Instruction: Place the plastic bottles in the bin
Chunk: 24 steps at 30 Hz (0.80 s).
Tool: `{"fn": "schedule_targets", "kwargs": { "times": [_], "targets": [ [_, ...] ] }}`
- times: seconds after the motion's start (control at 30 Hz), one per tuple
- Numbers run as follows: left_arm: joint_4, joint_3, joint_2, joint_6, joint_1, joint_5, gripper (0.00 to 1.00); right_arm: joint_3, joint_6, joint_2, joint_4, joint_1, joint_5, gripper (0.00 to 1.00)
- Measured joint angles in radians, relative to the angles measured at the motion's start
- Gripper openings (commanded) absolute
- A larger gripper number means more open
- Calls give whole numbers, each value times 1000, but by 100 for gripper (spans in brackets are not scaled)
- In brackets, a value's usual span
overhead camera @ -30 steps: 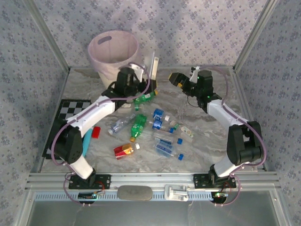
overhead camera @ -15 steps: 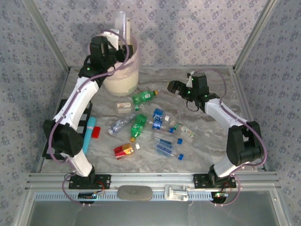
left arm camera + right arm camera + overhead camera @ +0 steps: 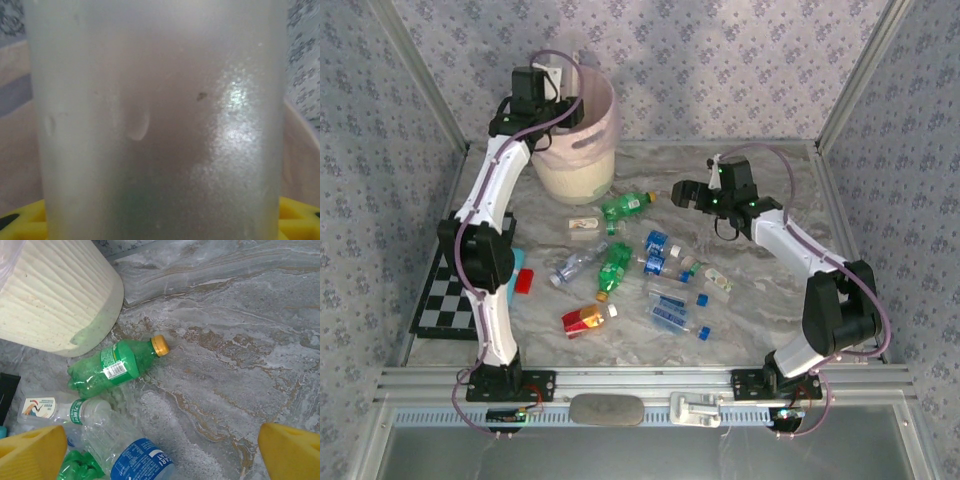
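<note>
My left gripper (image 3: pixel 563 82) is raised over the open top of the pale pink bin (image 3: pixel 607 108). It is shut on a frosted clear bottle (image 3: pixel 155 110), which spans the gap between its yellow fingertips (image 3: pixel 299 220). My right gripper (image 3: pixel 686 191) hangs open low over the table, right of a green bottle with an orange cap (image 3: pixel 625 207). In the right wrist view that green bottle (image 3: pixel 120 365) lies ahead of the open gripper (image 3: pixel 160 460), beside the bin's cream lower wall (image 3: pixel 55 290). Several more bottles lie mid-table: green (image 3: pixel 613 268), blue-labelled (image 3: pixel 655 243), red-and-yellow (image 3: pixel 585 318).
A clear bottle with a blue label (image 3: pixel 137 462) lies on the table below my right gripper. A checkerboard mat (image 3: pixel 442 300) and a small red block (image 3: pixel 524 281) lie at the left. Bare marble stretches to the right of the bottles, with metal posts at the corners.
My left arm swung from beside the bin to above it, carrying the frosted bottle. My right gripper moved a little lower.
</note>
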<state>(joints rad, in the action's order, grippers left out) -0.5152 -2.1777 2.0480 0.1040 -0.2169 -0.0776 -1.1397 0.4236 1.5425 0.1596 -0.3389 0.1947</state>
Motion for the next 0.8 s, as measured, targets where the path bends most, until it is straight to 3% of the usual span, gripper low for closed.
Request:
{"fn": "schedule_targets", "kwargs": {
  "times": [0.13,0.3,0.63,0.8],
  "targets": [
    [-34,-8,11,-6,0,0,68,-2,-25,0,13,-10,-13,100],
    [-51,-25,15,-10,0,3,99,-11,-45,0,34,-17,-32,100],
    [-53,-39,11,3,0,0,100,-11,-67,-6,51,-24,-46,100],
    [-12,74,-72,21,-5,-15,100,-11,-88,-10,94,-28,-47,100]
  ]
}}
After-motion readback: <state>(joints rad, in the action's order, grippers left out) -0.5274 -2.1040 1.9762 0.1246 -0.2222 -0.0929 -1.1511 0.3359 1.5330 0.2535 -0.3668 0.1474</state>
